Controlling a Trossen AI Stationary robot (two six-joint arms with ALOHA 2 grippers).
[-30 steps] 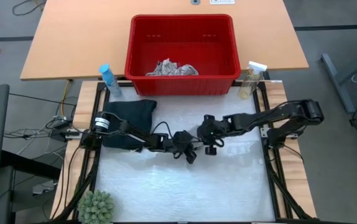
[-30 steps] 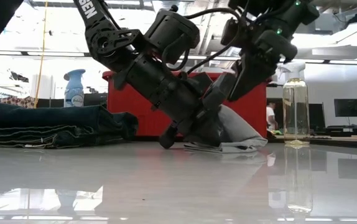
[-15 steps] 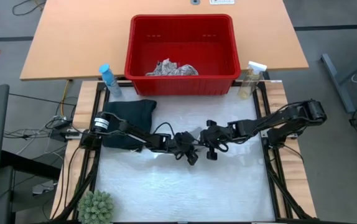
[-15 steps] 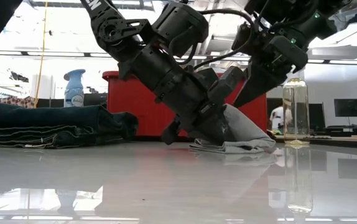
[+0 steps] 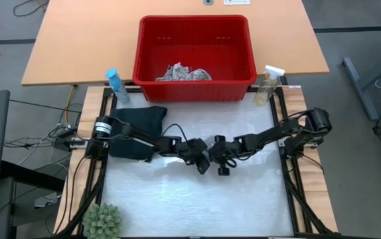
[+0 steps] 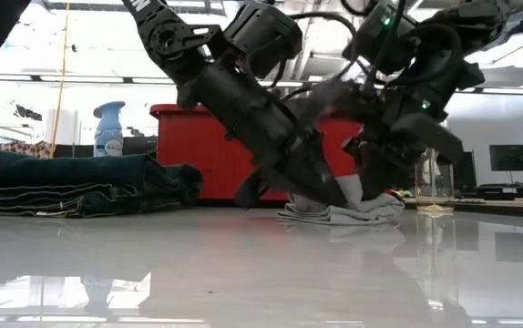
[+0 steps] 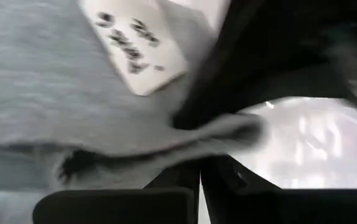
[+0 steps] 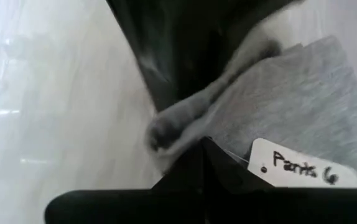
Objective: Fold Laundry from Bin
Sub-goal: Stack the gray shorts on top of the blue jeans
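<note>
High view: trousers (image 5: 137, 123) beside bin (image 5: 194, 89)

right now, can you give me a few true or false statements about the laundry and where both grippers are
1. The grey cloth lies on the table between the two grippers. True.
2. The red bin holds nothing. False: a white leaf-print cloth lies inside it.
3. The dark trousers sit folded on the table near the left arm. True.
4. The left gripper is reaching into the bin. False: it is low at the table's middle, at the grey cloth.
5. The right gripper is parked at the table's edge. False: it meets the left gripper at the cloth.
6. A tag with handwriting is on the grey cloth. True.
</note>
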